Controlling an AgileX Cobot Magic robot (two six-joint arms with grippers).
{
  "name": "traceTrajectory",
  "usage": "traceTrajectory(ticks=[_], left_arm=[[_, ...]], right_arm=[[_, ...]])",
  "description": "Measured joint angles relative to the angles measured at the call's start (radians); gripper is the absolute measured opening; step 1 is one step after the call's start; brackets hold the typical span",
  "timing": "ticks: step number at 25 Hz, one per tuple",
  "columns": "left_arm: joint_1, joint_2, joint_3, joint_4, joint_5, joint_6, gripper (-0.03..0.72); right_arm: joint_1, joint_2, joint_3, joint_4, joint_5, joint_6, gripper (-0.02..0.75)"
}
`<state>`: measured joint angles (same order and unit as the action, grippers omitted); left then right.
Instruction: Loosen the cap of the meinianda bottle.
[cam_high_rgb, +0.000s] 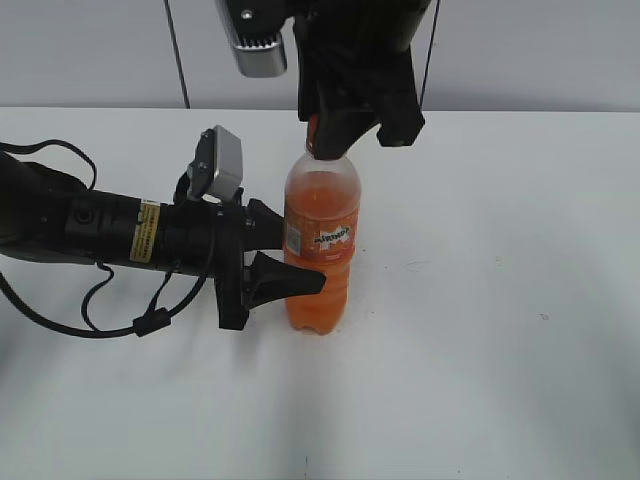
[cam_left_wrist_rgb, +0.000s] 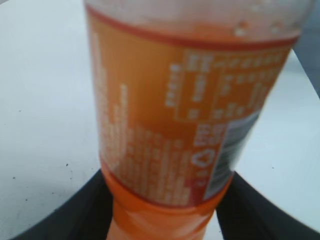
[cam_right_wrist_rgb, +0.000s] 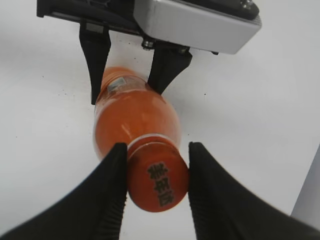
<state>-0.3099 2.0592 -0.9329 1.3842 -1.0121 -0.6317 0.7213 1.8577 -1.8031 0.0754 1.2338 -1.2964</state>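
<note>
The meinianda bottle (cam_high_rgb: 321, 240) stands upright on the white table, full of orange drink, its label toward the camera. My left gripper (cam_high_rgb: 300, 255) reaches in from the left and is shut on the bottle's lower body, one black finger on each side. In the left wrist view the bottle (cam_left_wrist_rgb: 180, 115) fills the frame between the left gripper's (cam_left_wrist_rgb: 165, 215) fingers. My right gripper (cam_right_wrist_rgb: 157, 150) comes down from above, and its ribbed fingers press both sides of the orange cap (cam_right_wrist_rgb: 157, 182), which has dark print on top. In the exterior view the right gripper (cam_high_rgb: 320, 140) hides most of the cap.
The white table (cam_high_rgb: 500, 300) spreads around the bottle, with a grey wall behind it. The left arm's cables (cam_high_rgb: 100, 310) hang in loops above the table at the left. The left wrist camera housing (cam_right_wrist_rgb: 195, 22) shows at the top of the right wrist view.
</note>
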Motion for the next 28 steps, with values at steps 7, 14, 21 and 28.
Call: traceTrajectory(ticks=[7, 14, 21, 28], left_arm=[[0.0, 0.001, 0.0, 0.004, 0.007, -0.004, 0.38], [0.0, 0.001, 0.0, 0.004, 0.007, -0.004, 0.38], [0.0, 0.001, 0.0, 0.003, 0.007, -0.004, 0.38], [0.0, 0.001, 0.0, 0.003, 0.007, -0.004, 0.38]], right_arm=[[-0.001, -0.028, 0.0, 0.03, -0.011, 0.038, 0.464], [-0.001, -0.063, 0.0, 0.032, -0.011, 0.15, 0.505], [-0.001, -0.081, 0.0, -0.001, -0.05, 1.047, 0.508], [-0.001, -0.066, 0.0, -0.017, -0.056, 1.307, 0.508]])
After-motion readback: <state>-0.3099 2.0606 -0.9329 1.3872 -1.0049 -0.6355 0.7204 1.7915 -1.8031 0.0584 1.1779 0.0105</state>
